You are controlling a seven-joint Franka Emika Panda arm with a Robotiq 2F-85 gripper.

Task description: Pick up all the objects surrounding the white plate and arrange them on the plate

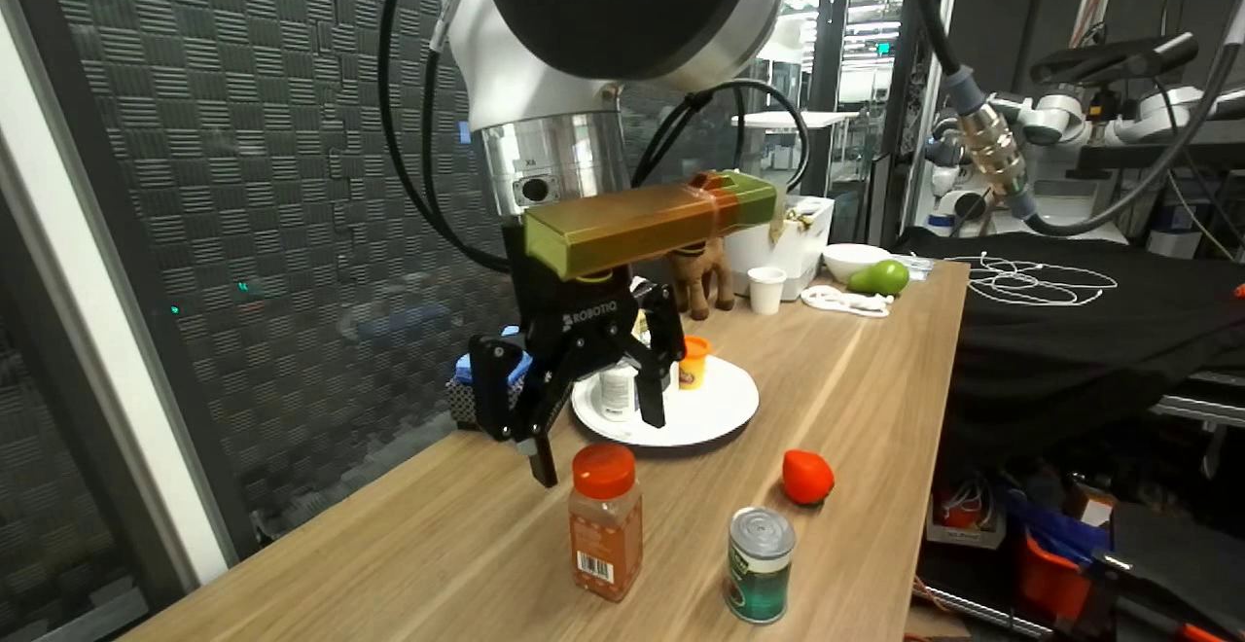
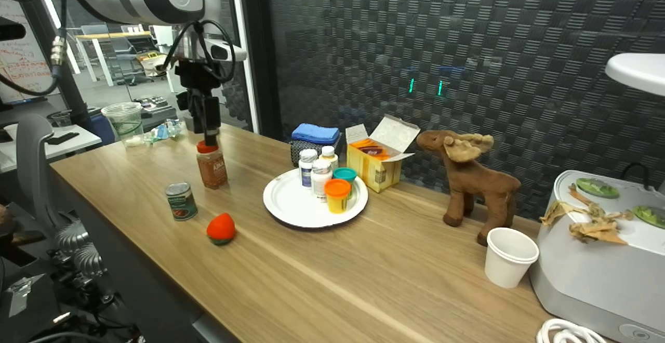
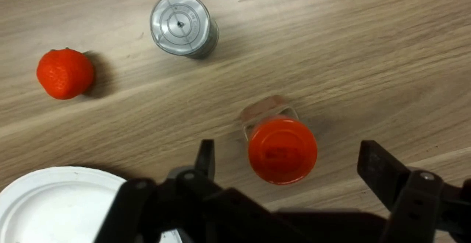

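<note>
Teal-lidded tub (image 2: 346, 176) on the plate (image 2: 289, 199) shows only in an exterior view.

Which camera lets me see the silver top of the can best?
The wrist view: it looks down on the can's silver top, so the whole circle and its rings show. Both exterior views show it too, but at an angle, above the green label.

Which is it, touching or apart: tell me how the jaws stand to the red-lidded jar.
Apart. The wrist view shows it: the red-lidded jar appears between the open jaws, with a strip of table visible on either side.
</note>
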